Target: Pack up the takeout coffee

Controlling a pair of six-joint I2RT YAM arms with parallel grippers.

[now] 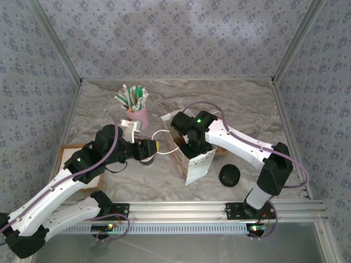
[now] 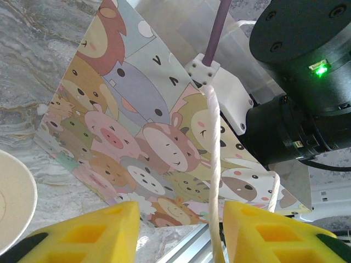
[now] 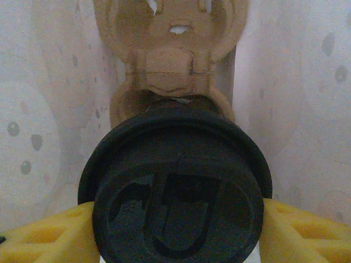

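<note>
The takeout coffee shows as a round black lid (image 3: pixel 178 203) on a cup, close up in the right wrist view. My right gripper (image 3: pixel 176 235) is shut on it, a yellow finger on each side. It hangs inside the cartoon-animal paper bag (image 1: pixel 197 164), just above the brown moulded carrier (image 3: pixel 170 66) lying deeper in the bag. From above, the right wrist (image 1: pixel 193 134) reaches into the bag's mouth. My left gripper (image 1: pixel 155 147) stands open at the bag's left side. The white rope handle (image 2: pixel 214 164) runs between its fingers, close to the right finger (image 2: pixel 263 230).
A second black lid (image 1: pixel 229 175) lies loose on the table right of the bag. The pink cup of straws and sticks (image 1: pixel 137 114) stands behind the left gripper. A cream-white round rim (image 2: pixel 11 203) lies at the left wrist view's edge. A flat cardboard piece (image 1: pixel 68 153) sits far left.
</note>
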